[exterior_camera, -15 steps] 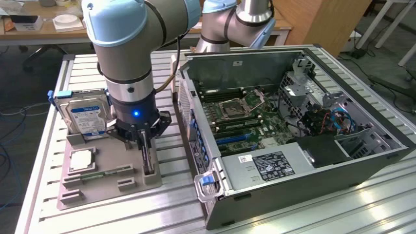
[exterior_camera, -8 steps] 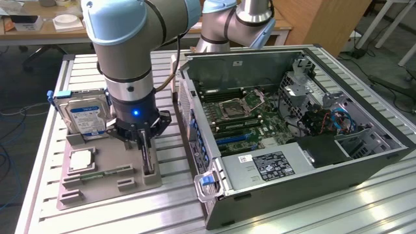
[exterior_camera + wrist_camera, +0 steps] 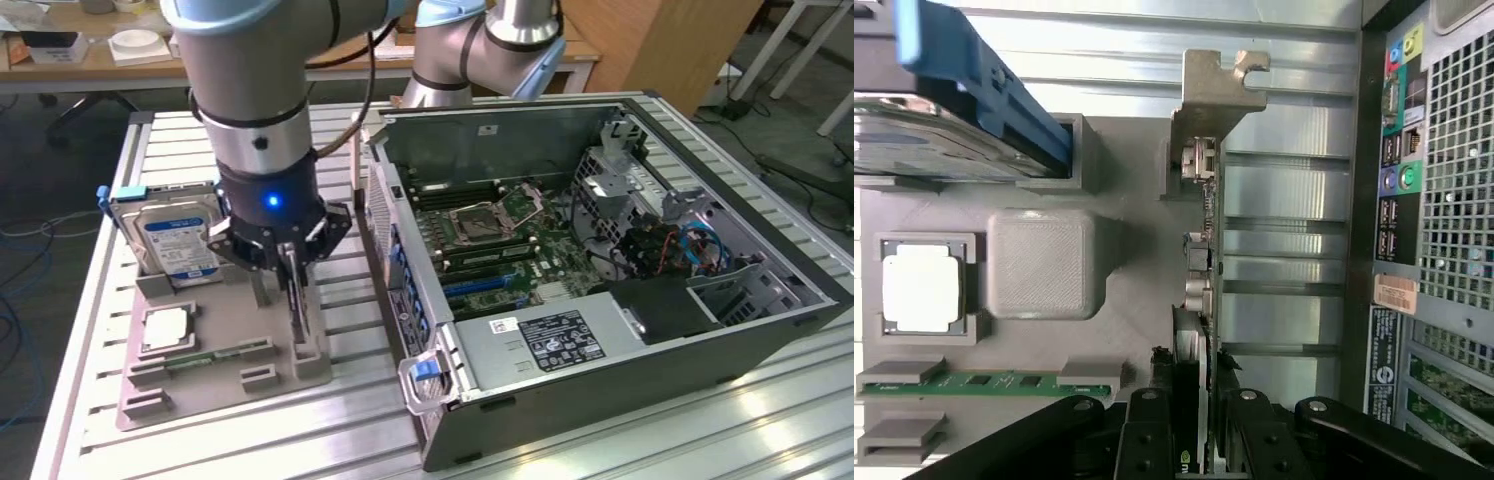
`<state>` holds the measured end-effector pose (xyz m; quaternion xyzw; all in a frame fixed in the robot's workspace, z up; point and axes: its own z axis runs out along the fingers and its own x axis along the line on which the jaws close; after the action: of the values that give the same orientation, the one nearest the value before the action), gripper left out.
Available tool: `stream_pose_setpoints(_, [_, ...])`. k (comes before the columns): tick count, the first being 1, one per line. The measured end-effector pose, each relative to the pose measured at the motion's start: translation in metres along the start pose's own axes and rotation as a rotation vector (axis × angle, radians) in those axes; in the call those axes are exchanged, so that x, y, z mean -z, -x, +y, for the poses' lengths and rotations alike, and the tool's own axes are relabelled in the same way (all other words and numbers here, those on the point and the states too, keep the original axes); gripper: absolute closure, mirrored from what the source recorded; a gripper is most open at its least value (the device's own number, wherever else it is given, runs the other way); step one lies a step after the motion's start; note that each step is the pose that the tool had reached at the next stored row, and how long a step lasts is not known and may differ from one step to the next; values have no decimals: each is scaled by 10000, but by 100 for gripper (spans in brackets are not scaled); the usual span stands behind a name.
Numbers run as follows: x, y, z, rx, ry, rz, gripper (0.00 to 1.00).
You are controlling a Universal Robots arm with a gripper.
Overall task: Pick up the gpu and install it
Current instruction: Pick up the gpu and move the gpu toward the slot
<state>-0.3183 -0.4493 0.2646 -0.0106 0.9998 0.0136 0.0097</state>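
Inspection of containers: I find one grey tray [image 3: 200,388] [image 3: 1124,290] on the slatted tabletop [image 3: 347,425] [image 3: 1284,200], directly below the pincer [image 3: 291,275] [image 3: 1194,440]. It carries four parts. One hard drive [image 3: 180,245] [image 3: 944,130] with a blue-white label stands upright in its pocket just beside the pincer, on the side away from the computer case [image 3: 601,385] [image 3: 1444,200]. One square silver processor [image 3: 167,327] [image 3: 920,290] lies flat in a recess further out on that same side. One green memory stick [image 3: 200,357] [image 3: 984,382] rests across two slot blocks near the processor. The fourth part is the gpu [image 3: 299,310] [image 3: 1197,290].

The one case lies open on the pincer's other side, well apart from it. I see a motherboard [image 3: 501,255] inside, plus blue and red cables.

The gpu stands on edge at the tray's side nearest the case. It is thin and flat, with connectors along its end and a silver metal bracket [image 3: 1216,90] at the end furthest from the pincer.

The pincer is pinching the gpu, one finger against each face of the card. I cannot tell whether the card's lower edge has left the tray.
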Motion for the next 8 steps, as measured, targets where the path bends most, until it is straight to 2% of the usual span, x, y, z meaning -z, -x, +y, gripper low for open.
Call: stream_pose_setpoints(8, [362,7,10,1,-72,1,74])
